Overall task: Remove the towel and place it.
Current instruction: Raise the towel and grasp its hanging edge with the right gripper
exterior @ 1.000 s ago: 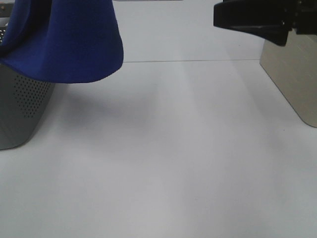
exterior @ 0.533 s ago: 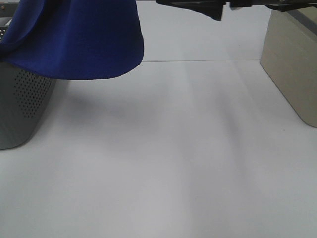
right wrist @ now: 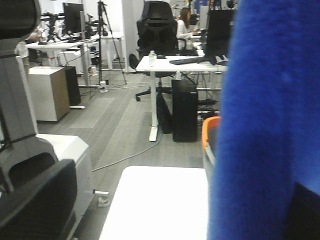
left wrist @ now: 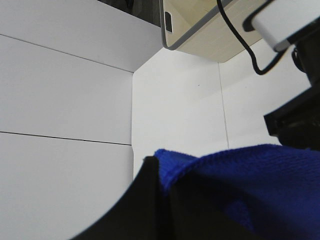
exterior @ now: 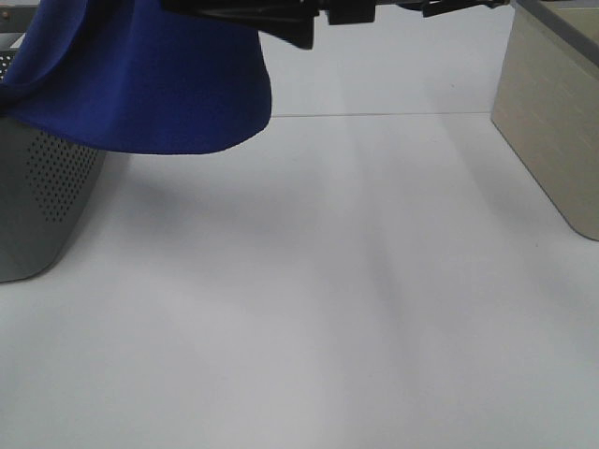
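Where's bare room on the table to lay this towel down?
Bare: the white table between the grey perforated basket and the beige box. Crowded: far left, where the towel hangs by the basket and the right arm reaches in.

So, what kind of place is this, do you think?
Probably an office or lab: the right wrist view shows a white desk, a black office chair and a person beyond the blue towel.
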{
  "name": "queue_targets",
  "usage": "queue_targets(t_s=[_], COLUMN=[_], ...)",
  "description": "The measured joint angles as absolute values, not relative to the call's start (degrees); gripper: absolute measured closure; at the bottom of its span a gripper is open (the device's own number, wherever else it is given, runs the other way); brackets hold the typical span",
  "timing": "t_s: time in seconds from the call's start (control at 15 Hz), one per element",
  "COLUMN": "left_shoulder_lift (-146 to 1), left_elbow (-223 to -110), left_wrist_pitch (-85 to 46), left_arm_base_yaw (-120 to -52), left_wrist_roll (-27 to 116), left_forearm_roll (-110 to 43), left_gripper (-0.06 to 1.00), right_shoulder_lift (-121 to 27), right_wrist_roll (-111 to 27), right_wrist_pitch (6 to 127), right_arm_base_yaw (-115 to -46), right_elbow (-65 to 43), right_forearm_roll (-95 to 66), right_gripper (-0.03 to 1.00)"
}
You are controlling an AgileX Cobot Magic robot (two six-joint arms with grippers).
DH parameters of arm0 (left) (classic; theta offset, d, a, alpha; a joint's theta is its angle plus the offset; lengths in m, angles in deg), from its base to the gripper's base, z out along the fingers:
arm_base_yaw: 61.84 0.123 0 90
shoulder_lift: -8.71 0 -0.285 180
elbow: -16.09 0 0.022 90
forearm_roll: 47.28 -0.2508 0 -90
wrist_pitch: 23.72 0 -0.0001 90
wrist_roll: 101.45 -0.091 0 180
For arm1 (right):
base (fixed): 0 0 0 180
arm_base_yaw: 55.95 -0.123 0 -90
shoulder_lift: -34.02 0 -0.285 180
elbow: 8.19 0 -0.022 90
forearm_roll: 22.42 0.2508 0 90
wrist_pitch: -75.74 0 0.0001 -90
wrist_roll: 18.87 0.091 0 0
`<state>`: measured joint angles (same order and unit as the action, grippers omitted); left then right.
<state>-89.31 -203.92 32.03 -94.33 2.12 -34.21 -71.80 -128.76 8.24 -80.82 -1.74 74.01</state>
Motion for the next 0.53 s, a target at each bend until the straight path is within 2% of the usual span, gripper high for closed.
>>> queue_targets(t_s=[0.27,0.33,0.53], left_shoulder_lift=[-89.3,-89.3,-89.8], left_elbow=[-203.9,-203.9,-203.9], left_wrist_pitch=[32.0,32.0,32.0], left_arm_base_yaw=[-94.3,-94.3,-94.3], left_wrist_roll=[2.1,2.1,2.1], left_forearm_roll=[-34.2,-34.3,-34.3], left_gripper=[0.94,0.94,0.94], right_shoulder_lift=[-71.8,-71.5,-68.2], right_wrist_roll=[-125.1,-119.9,-115.2], right_wrist_pitch=[6.5,6.4,6.3], right_arm_base_yaw=[-83.1,-82.5,-81.7], right_elbow=[-1.7,-1.7,-1.7], right_forearm_roll=[66.5,59.4,53.0], right_gripper=[0.18,0.24,0.27])
